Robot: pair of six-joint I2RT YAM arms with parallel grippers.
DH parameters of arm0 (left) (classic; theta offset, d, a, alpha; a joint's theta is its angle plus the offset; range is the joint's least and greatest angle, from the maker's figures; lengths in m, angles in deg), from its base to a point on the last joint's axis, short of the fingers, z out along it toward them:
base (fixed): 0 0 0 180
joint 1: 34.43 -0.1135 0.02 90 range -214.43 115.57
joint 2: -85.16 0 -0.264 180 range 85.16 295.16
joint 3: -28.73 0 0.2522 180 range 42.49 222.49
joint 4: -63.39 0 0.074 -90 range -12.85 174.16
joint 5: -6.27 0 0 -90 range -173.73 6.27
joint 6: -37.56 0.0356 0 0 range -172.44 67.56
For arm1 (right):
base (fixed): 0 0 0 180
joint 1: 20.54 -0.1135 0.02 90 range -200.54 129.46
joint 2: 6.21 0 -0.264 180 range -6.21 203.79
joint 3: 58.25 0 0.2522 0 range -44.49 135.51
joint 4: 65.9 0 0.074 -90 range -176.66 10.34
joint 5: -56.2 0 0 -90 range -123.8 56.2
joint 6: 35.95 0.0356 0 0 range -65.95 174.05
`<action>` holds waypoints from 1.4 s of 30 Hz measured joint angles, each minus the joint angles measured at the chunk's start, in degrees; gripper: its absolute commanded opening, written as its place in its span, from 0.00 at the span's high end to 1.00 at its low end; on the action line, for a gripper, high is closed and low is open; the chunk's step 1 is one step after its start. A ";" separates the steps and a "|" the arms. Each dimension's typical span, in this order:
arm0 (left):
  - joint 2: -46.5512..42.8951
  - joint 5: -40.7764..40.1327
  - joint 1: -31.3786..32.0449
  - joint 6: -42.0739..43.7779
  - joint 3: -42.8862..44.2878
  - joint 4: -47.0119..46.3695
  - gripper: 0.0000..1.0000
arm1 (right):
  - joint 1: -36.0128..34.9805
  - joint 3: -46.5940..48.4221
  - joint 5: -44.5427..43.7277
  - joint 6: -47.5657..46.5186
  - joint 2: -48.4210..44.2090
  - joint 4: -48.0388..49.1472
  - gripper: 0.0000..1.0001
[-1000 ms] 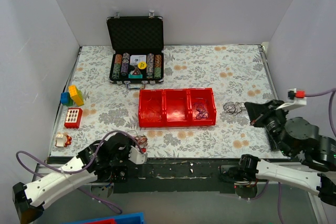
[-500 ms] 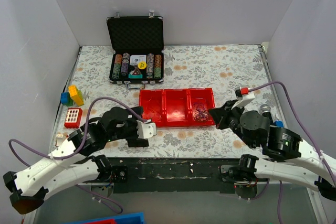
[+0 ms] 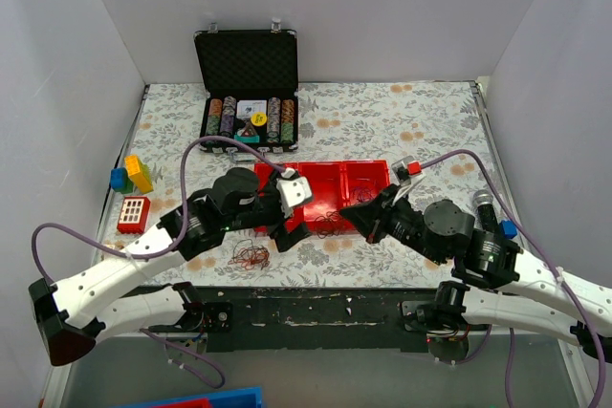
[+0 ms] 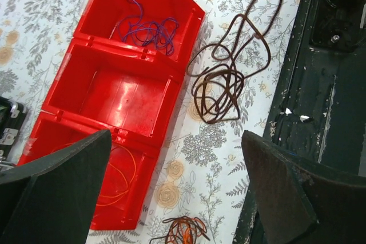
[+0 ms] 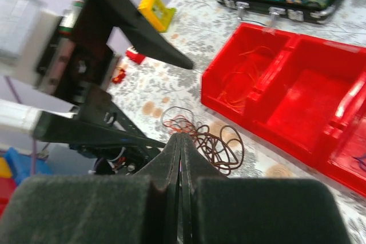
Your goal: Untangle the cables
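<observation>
Your right gripper (image 5: pixel 180 136) pinches a loose dark-brown tangle of thin wire (image 4: pixel 220 92); left gripper (image 4: pixel 176 134) spread; the small coppery-orange wire clump (image 4: pixel 183 230) is cropped.

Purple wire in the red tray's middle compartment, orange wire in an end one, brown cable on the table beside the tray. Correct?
No. The purple wire lies in an end compartment of the red tray; the middle one is empty, as the left wrist view shows. The brown cable hangs from the right gripper, not on the table. The rest is right.
</observation>
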 measured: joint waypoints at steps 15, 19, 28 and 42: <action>2.75 11.19 -0.87 -0.04 0.00 -2.67 0.28 | 0.00 -0.50 7.98 -0.44 0.98 6.84 0.99; 2.75 14.58 -1.25 1.05 0.00 -0.90 0.76 | 0.00 -0.61 8.50 -0.44 0.76 6.93 0.99; 2.73 15.93 -1.25 2.71 0.00 0.87 1.00 | 0.00 -0.61 8.44 -0.42 -0.98 6.78 0.99; -7.17 5.42 -1.29 4.11 -0.09 2.71 1.00 | -0.02 -0.61 -13.53 5.88 -12.13 -13.11 0.99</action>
